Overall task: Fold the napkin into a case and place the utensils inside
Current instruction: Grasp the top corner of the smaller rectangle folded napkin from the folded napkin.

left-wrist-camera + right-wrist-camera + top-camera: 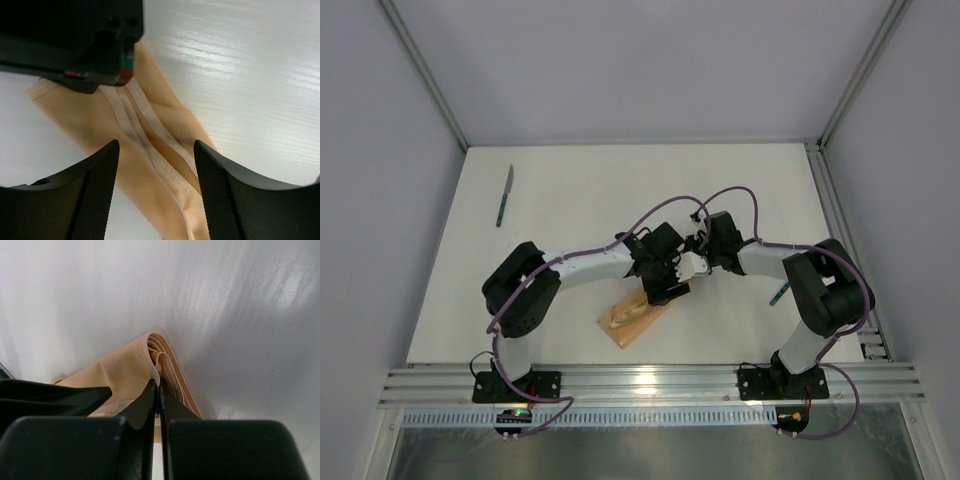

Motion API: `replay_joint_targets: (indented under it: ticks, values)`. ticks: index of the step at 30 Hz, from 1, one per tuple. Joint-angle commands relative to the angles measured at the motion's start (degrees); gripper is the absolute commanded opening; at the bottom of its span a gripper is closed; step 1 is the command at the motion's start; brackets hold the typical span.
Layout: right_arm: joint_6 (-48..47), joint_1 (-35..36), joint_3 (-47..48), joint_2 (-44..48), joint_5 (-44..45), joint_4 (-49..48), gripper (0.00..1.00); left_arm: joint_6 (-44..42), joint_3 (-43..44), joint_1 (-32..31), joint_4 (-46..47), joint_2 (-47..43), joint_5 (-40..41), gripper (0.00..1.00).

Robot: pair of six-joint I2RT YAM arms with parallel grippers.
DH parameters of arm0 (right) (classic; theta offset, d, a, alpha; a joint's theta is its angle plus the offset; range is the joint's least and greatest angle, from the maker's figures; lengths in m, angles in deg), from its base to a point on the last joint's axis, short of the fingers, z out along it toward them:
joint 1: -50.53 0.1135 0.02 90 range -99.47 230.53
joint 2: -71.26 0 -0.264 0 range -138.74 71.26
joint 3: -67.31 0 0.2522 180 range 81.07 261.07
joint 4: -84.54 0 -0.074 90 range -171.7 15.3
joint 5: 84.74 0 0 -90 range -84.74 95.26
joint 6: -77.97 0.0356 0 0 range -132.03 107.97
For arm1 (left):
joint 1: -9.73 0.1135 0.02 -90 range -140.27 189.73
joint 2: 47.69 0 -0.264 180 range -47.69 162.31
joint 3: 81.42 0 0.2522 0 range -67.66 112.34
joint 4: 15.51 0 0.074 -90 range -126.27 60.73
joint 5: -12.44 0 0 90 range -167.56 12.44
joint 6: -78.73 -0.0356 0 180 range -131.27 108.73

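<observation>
Right claw (159,390), shut on an edge of the folded napkin (120,376) at lower centre, should lift only the top layer while the open, empty left claw (156,150) straddles it.

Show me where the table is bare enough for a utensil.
Bare: the far stretch of white table right of the teal-handled knife, and the near strip between the folded peach cloth napkin and the right arm's base. Crowded: the middle, where left gripper and right gripper meet over the napkin.
</observation>
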Motion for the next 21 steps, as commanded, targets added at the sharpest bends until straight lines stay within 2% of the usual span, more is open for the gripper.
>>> replay_joint_targets:
  ticks: [1,5,8,11,12,14,17,21]
  values:
    - [2.33,-0.04,-1.60,2.27,-0.46,-3.62,0.04,-1.72,1.81,-2.51,-0.48,0.56,1.34,0.64]
    - [2.95,-0.04,-2.83,3.06,-0.01,-4.50,0.04,-1.90,3.21,-3.65,-0.92,3.11,2.40,0.65]
    - [3.38,-0.12,-3.18,3.15,-0.10,-5.11,0.04,-1.46,3.74,-4.09,-0.48,4.95,4.68,0.63]
    - [3.30,-0.04,-3.53,3.32,-0.28,-5.46,0.04,-1.02,3.48,-4.09,0.31,5.57,6.26,0.53]
    - [3.21,-0.04,-3.53,3.32,-0.36,-5.46,0.04,-0.93,3.39,-4.09,0.31,5.40,6.18,0.46]
    - [3.12,-0.04,-3.71,3.41,-0.36,-5.55,0.04,-0.67,3.04,-4.09,0.31,4.52,5.74,0.43]
    - [3.12,-0.12,-3.89,3.24,-0.36,-5.64,0.04,-0.49,2.51,-4.09,0.22,2.85,4.60,0.44]
    - [3.56,-0.04,-3.97,3.50,-0.54,-6.08,0.04,-0.32,1.99,-4.09,-1.36,1.36,1.79,0.57]
